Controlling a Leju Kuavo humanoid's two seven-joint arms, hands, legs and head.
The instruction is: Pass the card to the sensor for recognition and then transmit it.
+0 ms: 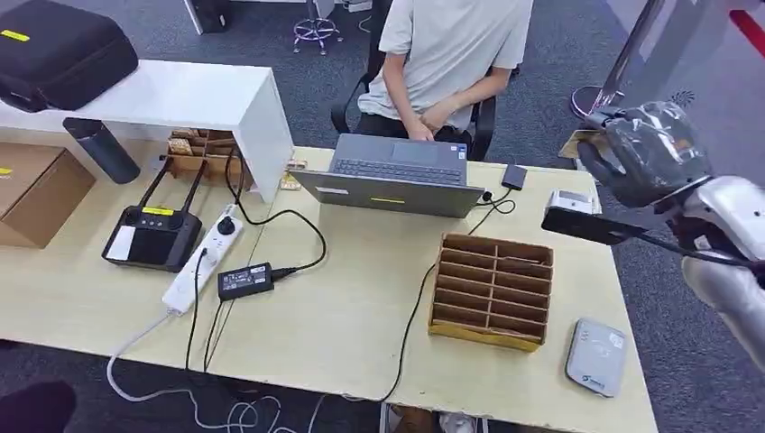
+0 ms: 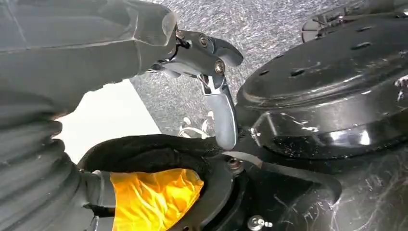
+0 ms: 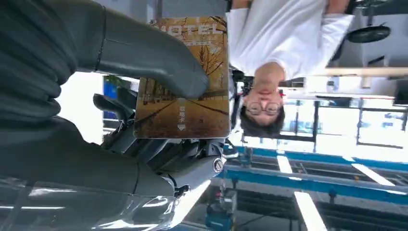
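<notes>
Closest to the robot on the pale wooden table (image 1: 361, 307), near its front right corner, lies the grey card sensor (image 1: 595, 357), flat and apart from everything else. Just behind it stands a cardboard divider box (image 1: 493, 289) with its rows of slots facing up. Above the table's right edge the right hand (image 1: 642, 153) is raised, wrapped in clear plastic, and in the right wrist view its thick thumb (image 3: 159, 57) presses the card (image 3: 185, 79) against the darker fingers behind, so the card is gripped (its face carries an autumn-tree picture and the word HOTEL). The left hand (image 2: 207, 72) hangs down by dark parts of the body; one pale finger juts out with nothing in it, but whether the fingers are spread or curled cannot be told. Further left on the table are a white power strip (image 1: 203, 257), a black power adapter (image 1: 245, 280) and a black two-antenna device (image 1: 152, 236). At the far edge sits an open grey laptop (image 1: 392, 176), and behind it a person in a light T-shirt (image 1: 451, 54) is seated.
</notes>
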